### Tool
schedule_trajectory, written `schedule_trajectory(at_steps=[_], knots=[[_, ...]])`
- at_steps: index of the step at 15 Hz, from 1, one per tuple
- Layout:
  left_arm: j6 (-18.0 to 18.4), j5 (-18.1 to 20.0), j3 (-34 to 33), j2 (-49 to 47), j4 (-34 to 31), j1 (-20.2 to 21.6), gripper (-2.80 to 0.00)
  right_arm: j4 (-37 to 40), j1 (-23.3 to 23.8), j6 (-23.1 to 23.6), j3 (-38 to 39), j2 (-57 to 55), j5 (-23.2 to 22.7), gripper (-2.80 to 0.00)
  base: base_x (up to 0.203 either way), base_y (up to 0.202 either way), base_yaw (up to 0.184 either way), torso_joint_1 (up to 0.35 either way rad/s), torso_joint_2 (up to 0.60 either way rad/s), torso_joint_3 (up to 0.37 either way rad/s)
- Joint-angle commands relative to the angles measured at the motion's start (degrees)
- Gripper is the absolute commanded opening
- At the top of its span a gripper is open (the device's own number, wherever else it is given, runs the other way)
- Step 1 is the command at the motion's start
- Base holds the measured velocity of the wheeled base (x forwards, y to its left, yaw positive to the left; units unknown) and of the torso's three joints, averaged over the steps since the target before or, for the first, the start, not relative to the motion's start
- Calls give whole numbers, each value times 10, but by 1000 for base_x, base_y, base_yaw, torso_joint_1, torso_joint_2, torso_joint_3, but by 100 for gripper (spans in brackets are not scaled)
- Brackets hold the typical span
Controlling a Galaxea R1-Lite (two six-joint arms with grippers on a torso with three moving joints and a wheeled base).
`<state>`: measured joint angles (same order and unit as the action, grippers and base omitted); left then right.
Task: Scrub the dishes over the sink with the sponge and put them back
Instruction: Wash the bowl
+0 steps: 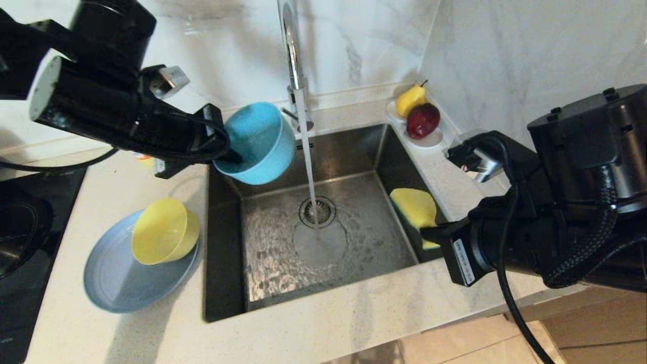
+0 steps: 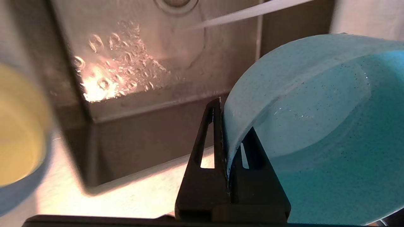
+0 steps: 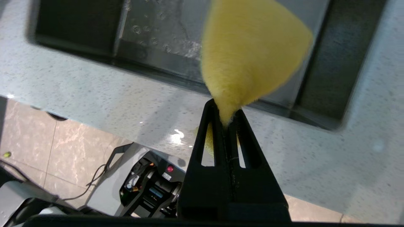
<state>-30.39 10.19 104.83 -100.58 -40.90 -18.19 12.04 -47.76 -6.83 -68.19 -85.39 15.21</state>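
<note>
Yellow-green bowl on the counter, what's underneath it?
The yellow-green bowl lies tipped on the grey-blue plate, which sits on the counter. The plate's part beneath the bowl is hidden.

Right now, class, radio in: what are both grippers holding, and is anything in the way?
Left gripper shut on blue bowl, over sink. Right gripper shut on sponge. Tap running; nothing between them.

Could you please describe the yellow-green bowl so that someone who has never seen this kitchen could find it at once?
Start at the steel sink with the running tap, then look to the counter on its left. There a wide grey-blue plate lies flat, and the yellow-green bowl rests tilted on it. The only other bowl is teal-blue, held over the sink by the left pincer.
</note>
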Motion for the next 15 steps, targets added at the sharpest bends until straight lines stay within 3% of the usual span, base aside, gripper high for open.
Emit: schedule_trajectory(at_steps=[1, 7, 11, 13, 15], knots=[[-15, -13, 1, -59, 12, -11, -280, 1, 5, 0, 1, 2, 1, -280, 0, 0, 0, 0, 0, 0], [-53, -83, 28, -156, 73, -29, -280, 1, 6, 0, 0, 3, 0, -280, 0, 0, 0, 0, 0, 0], [-55, -128, 30, -207, 156, -53, -280, 1, 7, 1, 1, 4, 1, -280, 0, 0, 0, 0, 0, 0], [-55, -136, 31, -219, 173, -54, -280, 0, 9, 1, 5, 2, 0, -280, 0, 0, 0, 0, 0, 0], [-56, -168, 31, -229, 194, -54, -280, -1, 8, 1, 5, -1, -1, -280, 0, 0, 0, 0, 0, 0]])
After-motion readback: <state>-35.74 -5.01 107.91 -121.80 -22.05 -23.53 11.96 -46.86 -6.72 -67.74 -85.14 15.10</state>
